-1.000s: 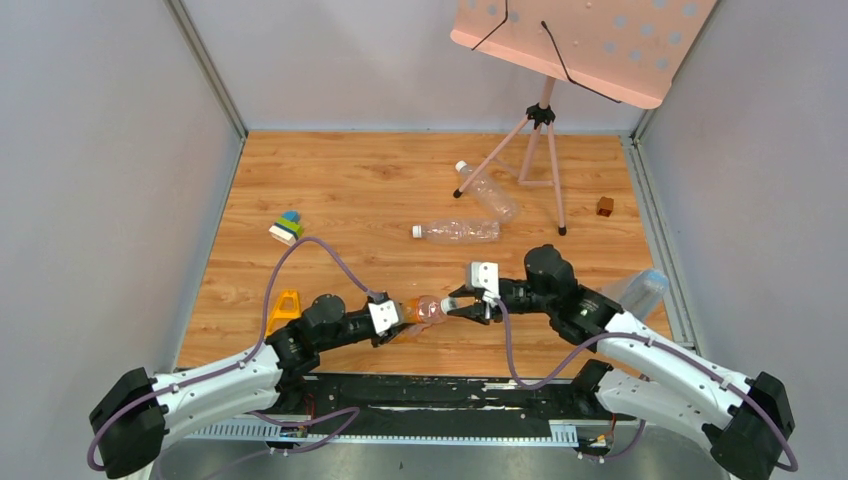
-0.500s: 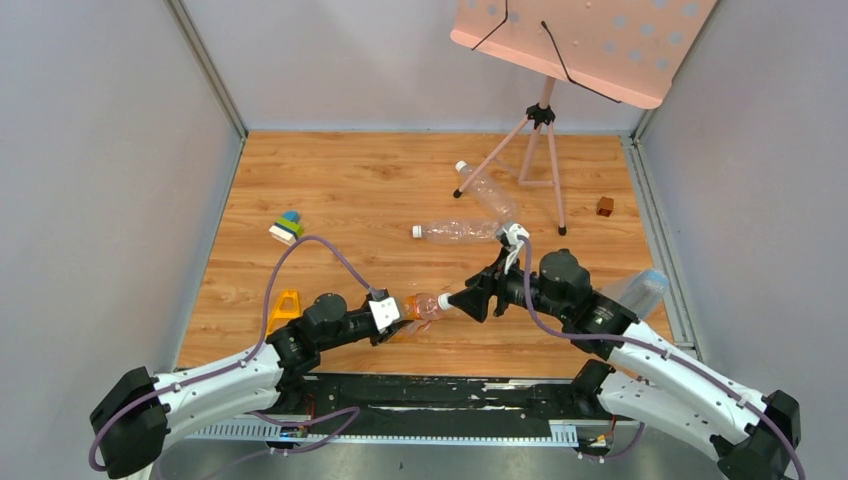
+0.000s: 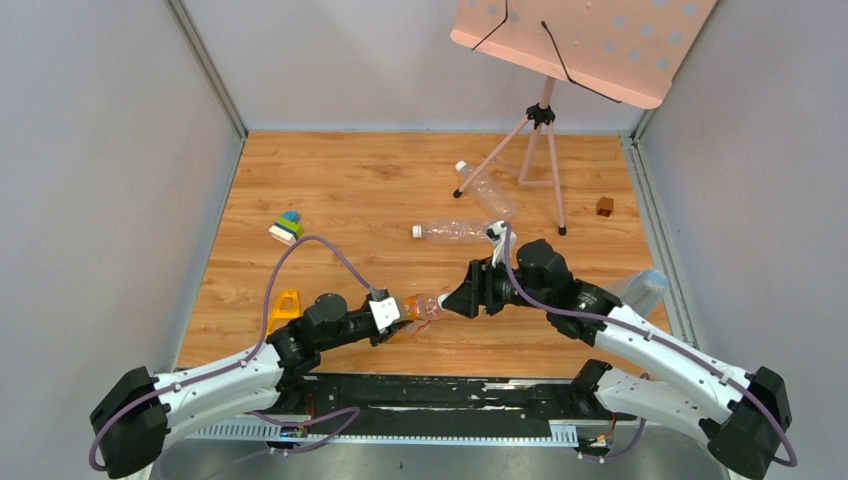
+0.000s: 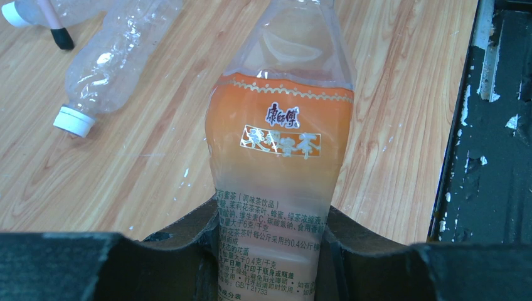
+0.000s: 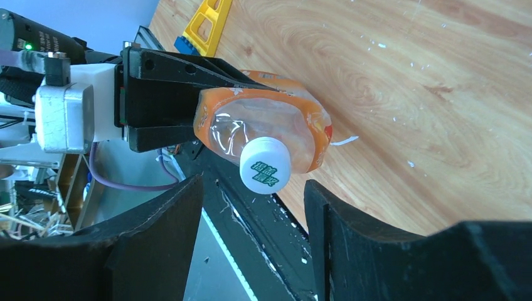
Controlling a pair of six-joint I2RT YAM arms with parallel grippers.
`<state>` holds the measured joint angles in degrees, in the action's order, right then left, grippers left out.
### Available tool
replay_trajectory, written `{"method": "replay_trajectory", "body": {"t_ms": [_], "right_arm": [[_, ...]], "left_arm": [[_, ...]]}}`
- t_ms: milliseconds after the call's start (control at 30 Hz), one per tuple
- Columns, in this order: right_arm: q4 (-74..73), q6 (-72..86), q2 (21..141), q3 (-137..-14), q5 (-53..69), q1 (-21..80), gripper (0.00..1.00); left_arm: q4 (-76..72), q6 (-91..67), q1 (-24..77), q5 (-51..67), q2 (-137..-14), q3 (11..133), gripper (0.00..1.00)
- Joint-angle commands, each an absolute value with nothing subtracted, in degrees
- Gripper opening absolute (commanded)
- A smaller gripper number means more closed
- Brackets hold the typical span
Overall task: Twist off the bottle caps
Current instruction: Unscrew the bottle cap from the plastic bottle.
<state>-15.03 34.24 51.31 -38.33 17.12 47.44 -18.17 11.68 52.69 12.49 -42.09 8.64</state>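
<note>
Wood-grain tabletop (image 3: 340,190) fills a grey-walled cell. Near its front edge the printed white cap (image 5: 265,165) sits screwed on the orange-labelled bottle (image 4: 282,144), which is held roughly level with its neck toward the right arm. The right gripper (image 5: 254,188) faces that cap end-on, its dark fingers (image 5: 157,238) spread to either side of it, a gap showing between each finger and the cap. The right arm reaches inward with its elbow bent. At the orange-labelled bottle's other end the left gripper (image 4: 270,235) is clamped around the lower body, jaws pressed into the label, and the left arm stretches low toward it. Just beyond the orange-labelled bottle a clear bottle (image 3: 460,232) lies on its side with its own cap (image 3: 417,232) on. A second clear bottle (image 3: 490,192), also capped, lies farther beyond, among the legs of a pink music stand (image 3: 545,130). A wide clear container (image 3: 640,292) lies to the right of the orange-labelled bottle, past the right arm. A brown cube (image 3: 605,206) sits beyond and well to its right, a yellow piece (image 3: 286,305) sits to its left, and stacked toy blocks (image 3: 287,227) sit beyond that.
</note>
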Motion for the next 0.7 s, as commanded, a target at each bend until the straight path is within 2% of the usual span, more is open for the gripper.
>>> {"method": "replay_trajectory", "body": {"t_ms": [0,67,133,233,300,333,567,667], "right_arm": [[-11.5,37.6,54.2,-41.0,20.2,47.6,0.6],[-11.4,37.3,55.6,-41.3,20.4,47.6,0.57],[-11.3,36.5,56.7,-41.6,21.0,47.6,0.47],[-11.6,34.1,56.7,-41.6,21.9,47.6,0.16],[-11.4,30.2,56.1,-41.3,22.4,47.5,0.02],[-11.2,27.4,55.8,-41.2,22.8,47.6,0.0],[-2.6,-1.9,54.5,-37.7,34.3,47.6,0.02],[-1.4,-5.0,54.7,-38.6,30.8,47.6,0.07]], "left_arm": [[-20.2,10.9,52.5,12.2,-42.2,9.6,0.0],[-20.2,10.9,52.6,12.1,-42.3,9.6,0.0],[-20.2,11.0,52.6,12.2,-42.4,9.6,0.0],[-20.2,10.9,52.5,12.4,-42.3,9.7,0.0],[-20.2,11.0,52.5,12.3,-42.3,9.7,0.0],[-20.3,11.0,52.5,12.2,-42.4,9.7,0.0],[-20.3,11.0,52.5,12.9,-42.9,9.8,0.0],[-20.0,11.0,52.5,12.8,-42.7,9.8,0.0]]}}
